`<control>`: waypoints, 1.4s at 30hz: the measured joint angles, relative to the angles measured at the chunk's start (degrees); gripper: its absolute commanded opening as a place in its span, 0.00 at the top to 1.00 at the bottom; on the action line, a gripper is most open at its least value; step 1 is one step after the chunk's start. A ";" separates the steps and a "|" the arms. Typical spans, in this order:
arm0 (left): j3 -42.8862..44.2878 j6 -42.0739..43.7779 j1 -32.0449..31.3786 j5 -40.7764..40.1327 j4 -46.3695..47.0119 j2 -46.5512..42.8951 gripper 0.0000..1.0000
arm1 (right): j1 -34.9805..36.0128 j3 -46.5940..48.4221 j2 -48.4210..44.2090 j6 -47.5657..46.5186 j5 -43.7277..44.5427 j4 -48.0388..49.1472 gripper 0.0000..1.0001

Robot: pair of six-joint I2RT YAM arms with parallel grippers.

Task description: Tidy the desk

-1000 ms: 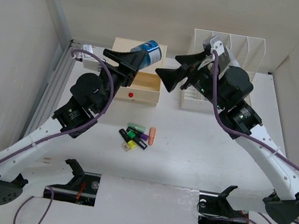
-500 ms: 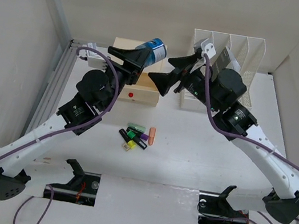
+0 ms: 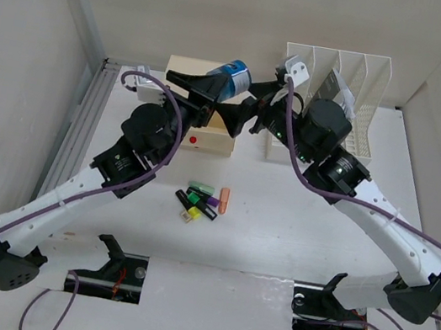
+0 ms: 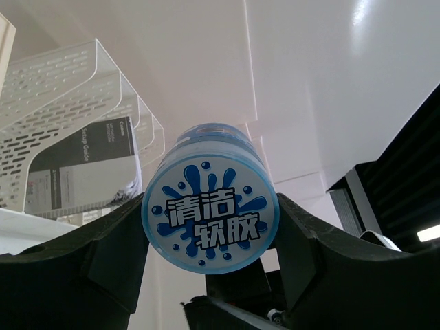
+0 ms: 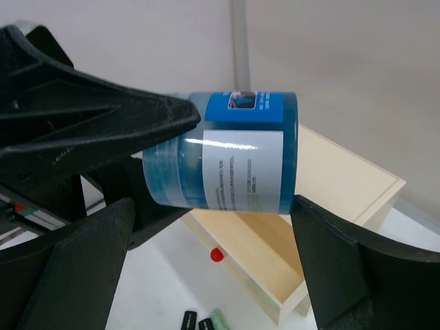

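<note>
Blue jar (image 4: 210, 213) pinched by left jaws, right jaws spread beside it; rack (image 3: 365, 71) holds, seemingly, a booklet (image 4: 82, 161).

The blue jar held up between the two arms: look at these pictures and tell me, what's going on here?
The left end effector grips a blue jar by one end, holding it in the air over the beige drawer box. The right end effector is wide open and lined up on the jar's other end, not gripping it; it looks like a handover. Several highlighters lie loose on the desk.
</note>
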 measured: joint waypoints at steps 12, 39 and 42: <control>-2.75 -2.95 -1.29 -0.90 1.49 -0.70 1.00 | 0.04 3.30 1.20 0.04 3.45 -1.25 0.01; -3.69 -4.94 -1.22 0.00 2.73 -0.74 1.00 | 0.68 3.37 1.79 0.17 5.11 -1.49 0.75; -3.69 -5.03 -1.22 0.00 2.78 -0.74 1.00 | 0.68 3.23 1.73 -0.13 5.09 -1.22 0.87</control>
